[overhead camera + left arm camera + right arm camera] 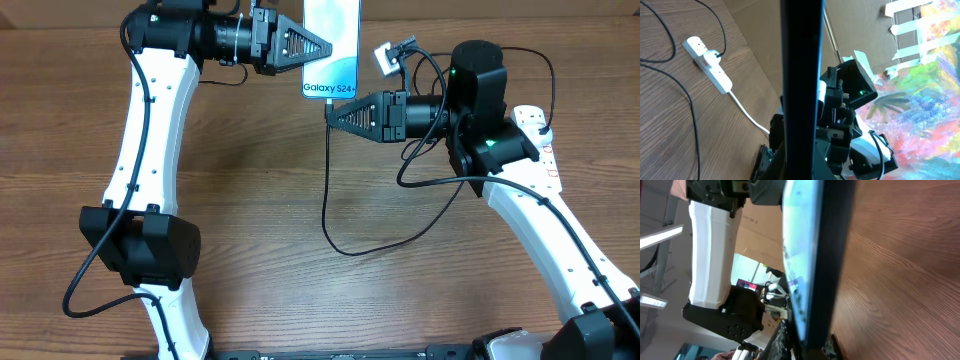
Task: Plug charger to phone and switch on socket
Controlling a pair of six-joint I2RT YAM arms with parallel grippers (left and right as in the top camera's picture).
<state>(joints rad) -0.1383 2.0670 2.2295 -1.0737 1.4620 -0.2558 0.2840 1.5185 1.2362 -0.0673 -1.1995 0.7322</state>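
The phone (332, 40) has a light blue screen and reads "Galaxy S24+" at its near end. My left gripper (318, 47) is shut on its left edge; in the left wrist view the phone (800, 75) is a dark bar running up from the jaws (800, 170). My right gripper (332, 112) is at the phone's near end, apparently shut on the charger's connector tip. The phone is a slanted band down the middle of the right wrist view, beyond the fingers (807, 350). The black charger cable (325, 190) hangs down and loops right. The white socket (540, 120) lies behind my right arm.
In the left wrist view the socket (707, 62) has the black plug (711, 56) in it, and its thick white cord (747, 117) trails toward the table edge. Cardboard walls stand behind the table. The cable's loop (400, 240) lies on the wood mid-table.
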